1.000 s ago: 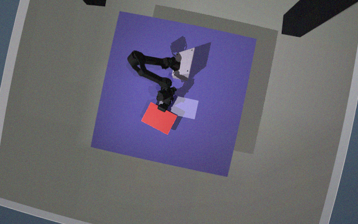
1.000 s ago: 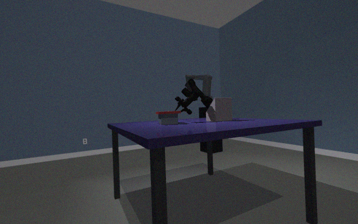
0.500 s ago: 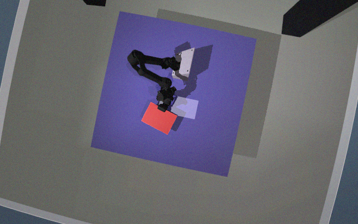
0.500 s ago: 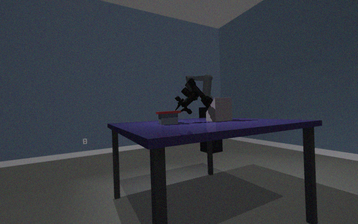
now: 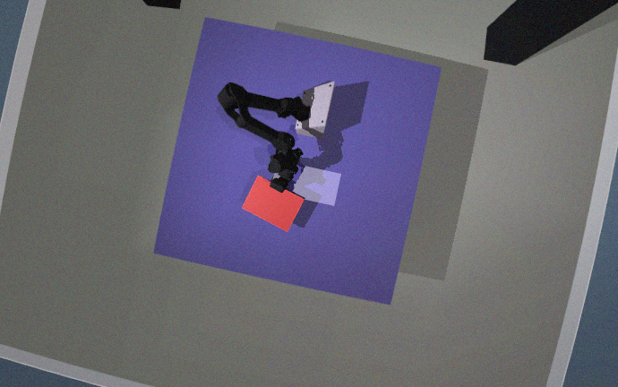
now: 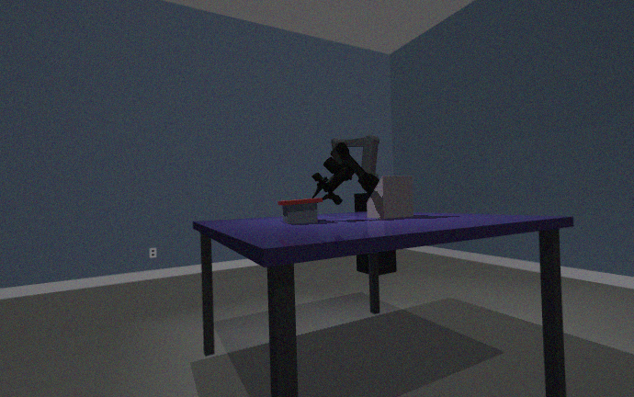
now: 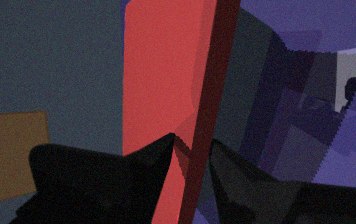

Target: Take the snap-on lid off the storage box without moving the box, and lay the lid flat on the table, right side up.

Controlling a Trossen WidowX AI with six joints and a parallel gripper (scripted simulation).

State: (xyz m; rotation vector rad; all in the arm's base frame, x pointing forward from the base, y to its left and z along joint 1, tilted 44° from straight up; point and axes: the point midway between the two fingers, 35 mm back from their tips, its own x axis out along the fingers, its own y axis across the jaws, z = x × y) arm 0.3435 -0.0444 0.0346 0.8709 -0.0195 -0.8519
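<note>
The red lid [image 5: 272,203] [image 6: 300,201] [image 7: 157,75] is still on the box and sits roughly level. My gripper [image 5: 278,185] [image 6: 318,192] [image 7: 192,141] is shut on the lid's near edge; in the wrist view the dark red rim runs between the two black fingers. The pale grey storage box [image 5: 319,185] [image 6: 299,215] stands covered on the purple table [image 5: 364,227] [image 6: 374,233]. From above, the lid covers the box. From the side, it sits on the box's top.
A grey block [image 5: 317,109] [image 6: 395,196] stands at the arm's foot, behind the box. The arm [image 5: 255,116] bends over the table's middle. Black bars [image 5: 533,31] reach in at the top corners of the overhead view.
</note>
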